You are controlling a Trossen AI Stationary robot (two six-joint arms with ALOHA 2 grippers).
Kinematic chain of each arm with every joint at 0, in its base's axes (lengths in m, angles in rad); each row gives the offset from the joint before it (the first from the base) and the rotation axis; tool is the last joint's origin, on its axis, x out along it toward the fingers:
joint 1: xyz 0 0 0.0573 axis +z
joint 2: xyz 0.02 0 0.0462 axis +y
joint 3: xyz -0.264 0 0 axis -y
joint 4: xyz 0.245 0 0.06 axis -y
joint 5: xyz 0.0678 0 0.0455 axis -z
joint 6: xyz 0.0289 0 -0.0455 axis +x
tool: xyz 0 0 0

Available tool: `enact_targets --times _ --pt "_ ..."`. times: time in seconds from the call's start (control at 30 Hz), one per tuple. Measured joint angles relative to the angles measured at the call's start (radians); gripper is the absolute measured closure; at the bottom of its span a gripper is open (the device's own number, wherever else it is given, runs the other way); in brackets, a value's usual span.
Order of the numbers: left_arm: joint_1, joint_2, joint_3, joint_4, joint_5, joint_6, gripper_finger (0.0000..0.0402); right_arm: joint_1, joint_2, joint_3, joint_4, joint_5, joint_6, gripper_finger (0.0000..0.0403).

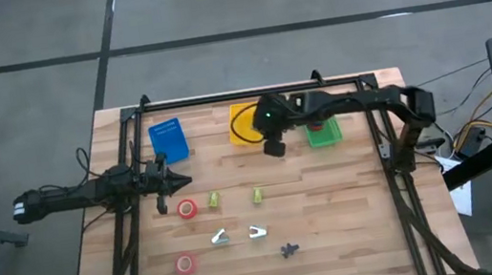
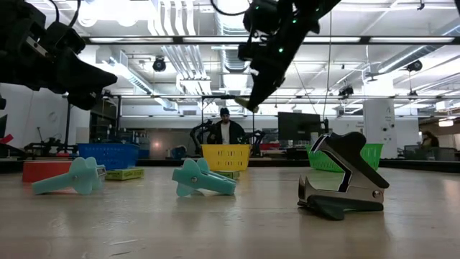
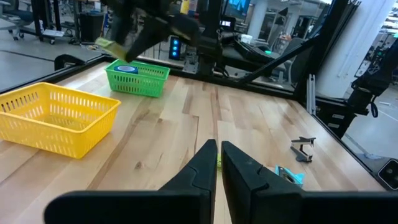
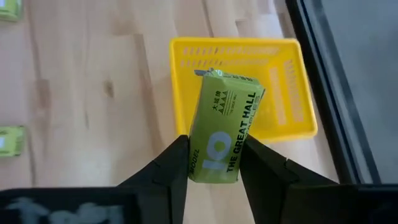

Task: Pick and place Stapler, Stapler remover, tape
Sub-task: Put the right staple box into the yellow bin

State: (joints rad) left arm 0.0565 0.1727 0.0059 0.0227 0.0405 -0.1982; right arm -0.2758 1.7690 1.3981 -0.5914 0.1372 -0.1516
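Staple box (image 4: 224, 127), clamped in the right hand (image 4: 211, 158), hangs above the yellow basket (image 4: 283, 87) at upper centre, apparently for release; left hand (image 3: 217, 163) waits nearly closed, empty.

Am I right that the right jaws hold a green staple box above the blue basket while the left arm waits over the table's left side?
Not quite. The right gripper holds the green box above the yellow basket, not the blue one; the right wrist view shows it. The left gripper does wait over the table's left side.
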Motion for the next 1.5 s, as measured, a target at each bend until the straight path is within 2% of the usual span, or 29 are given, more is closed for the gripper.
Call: enact_targets --times 0.13,0.37,0.67,1.03,1.27,1.5 --pt "0.0 0.002 0.0 0.0 0.0 0.0 0.0376 -0.047 0.074 0.054 -0.003 -0.061 -0.094 0.0276" --pt "0.0 0.004 0.0 0.0 0.0 0.0 0.0376 -0.102 0.214 0.198 -0.05 -0.07 -0.205 0.0284" --pt "0.0 0.006 0.0 0.0 0.0 0.0 0.0376 -0.176 0.389 0.404 -0.169 -0.068 -0.271 0.0275" --pt "0.0 0.006 0.0 0.0 0.0 0.0 0.0376 -0.23 0.538 0.624 -0.332 -0.09 -0.329 0.0276" --pt "0.0 0.006 0.0 0.0 0.0 0.0 0.0376 -0.231 0.62 0.69 -0.408 -0.09 -0.358 0.0269" --pt "0.0 0.006 0.0 0.0 0.0 0.0 0.0376 -0.232 0.62 0.692 -0.394 -0.086 -0.364 0.027"
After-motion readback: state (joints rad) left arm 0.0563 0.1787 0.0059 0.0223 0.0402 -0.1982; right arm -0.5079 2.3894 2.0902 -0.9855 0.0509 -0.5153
